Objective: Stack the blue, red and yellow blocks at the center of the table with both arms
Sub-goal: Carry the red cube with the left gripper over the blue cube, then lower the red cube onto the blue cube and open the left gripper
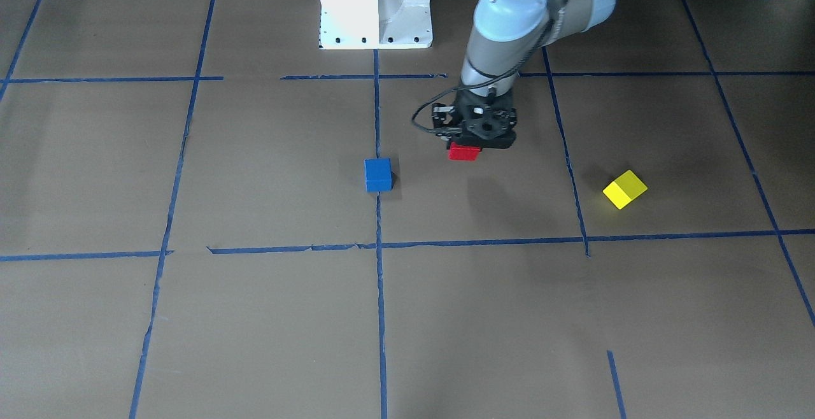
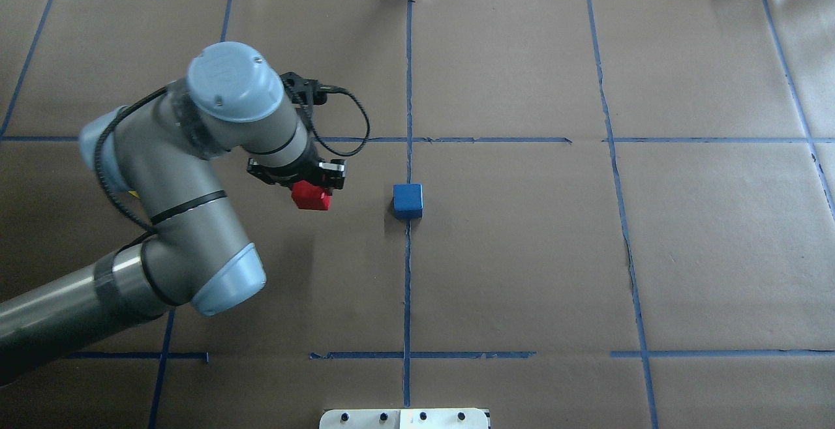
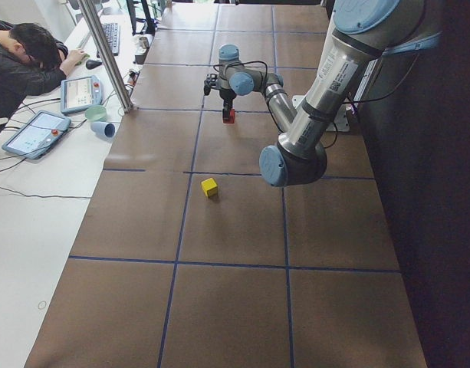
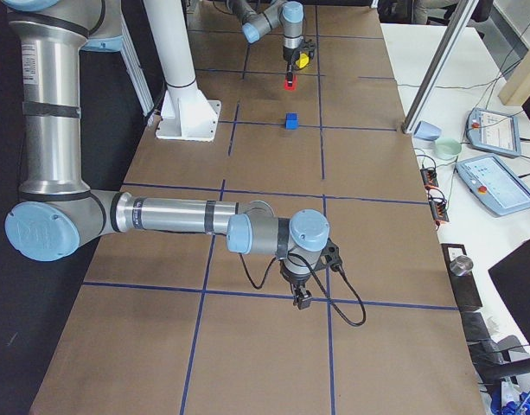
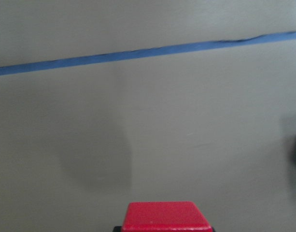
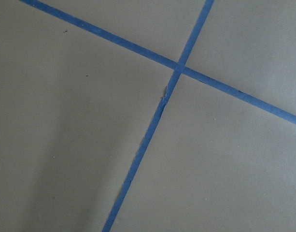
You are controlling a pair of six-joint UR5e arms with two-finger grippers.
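left tool [image 2: 312, 191] pinching red cube block [image 2: 311, 197] | blue cube block [image 2: 408, 200] near it, on centre blue tape line [image 2: 407, 285] of brown paper-covered bench [image 2: 522, 272] | yellow cube block [image 1: 624, 189] well apart | right tool [image 4: 303, 300]: spread or pressed together, cannot tell

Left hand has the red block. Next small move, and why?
Probably shift the left hand toward the robot's right until the red block hangs over the blue block. The blue block sits on the centre tape line, bare on top, and the red block is gripped beside it.
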